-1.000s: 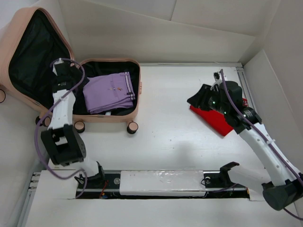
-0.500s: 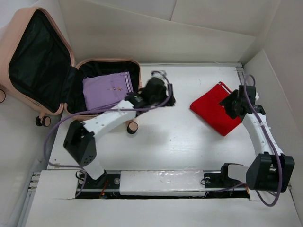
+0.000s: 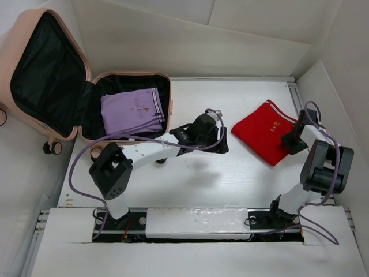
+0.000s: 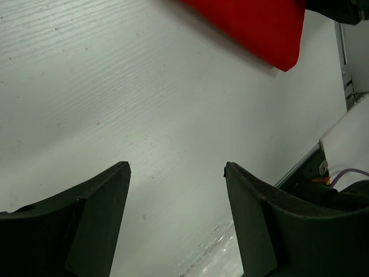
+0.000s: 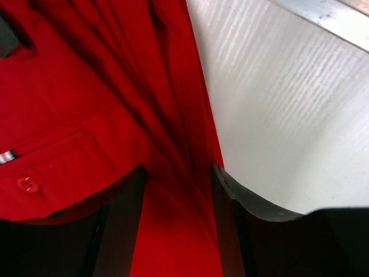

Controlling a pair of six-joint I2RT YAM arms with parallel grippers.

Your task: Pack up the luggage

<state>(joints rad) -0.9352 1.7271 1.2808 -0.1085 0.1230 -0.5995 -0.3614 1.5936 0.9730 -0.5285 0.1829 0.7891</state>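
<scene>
Luggage (image 3: 43,75): lies open at the far left of the table (image 3: 230,179), its lid swung out to the left.
Purple clothes (image 3: 131,109): folded inside the luggage's right half.
Left gripper (image 4: 176,167): over the middle of the table, fingers wide apart, holding nothing.
Red cloth (image 3: 266,134): flat on the table's right side.
Right gripper (image 5: 179,170): at the red cloth's right edge, one finger on each side of a fold; I cannot tell if it pinches.
</scene>
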